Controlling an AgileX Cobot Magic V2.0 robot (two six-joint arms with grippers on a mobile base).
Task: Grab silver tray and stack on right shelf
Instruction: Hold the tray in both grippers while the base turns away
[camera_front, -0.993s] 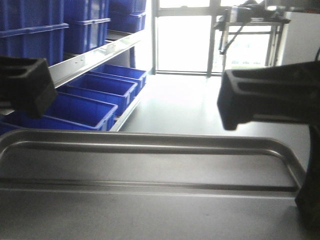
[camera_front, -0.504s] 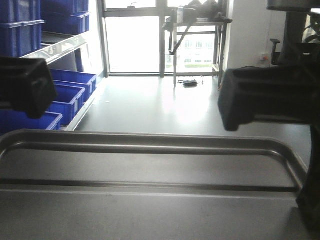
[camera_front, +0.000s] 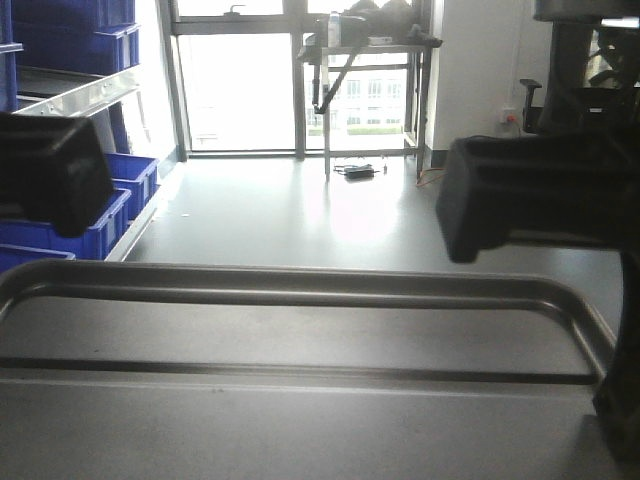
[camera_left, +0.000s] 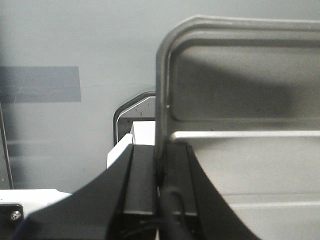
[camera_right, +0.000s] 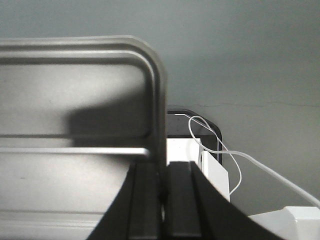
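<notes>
The silver tray (camera_front: 300, 335) fills the lower front view, held level above the grey floor, its rolled rim and one long ridge showing. My left gripper (camera_left: 160, 156) is shut on the tray's (camera_left: 240, 90) left rim, one finger (camera_left: 141, 180) outside it. On the opposite side my right gripper (camera_right: 164, 172) is shut on the right rim of the tray (camera_right: 75, 100). Both arms appear as dark blocks above the tray, the left arm (camera_front: 45, 175) and the right arm (camera_front: 540, 195). The right shelf is out of view.
A steel rack (camera_front: 80, 92) with blue bins (camera_front: 60, 215) stands at the far left. A metal-framed table (camera_front: 365, 60) stands by the bright windows, with cables (camera_front: 355, 172) on the floor below. Part of the white robot base (camera_right: 212, 172) and a white cable (camera_right: 225, 155) show under the tray.
The whole view has swung to the right: the rack and blue bins slid to the left edge and the window table moved left. Tray and both grippers keep their places in the frame.
</notes>
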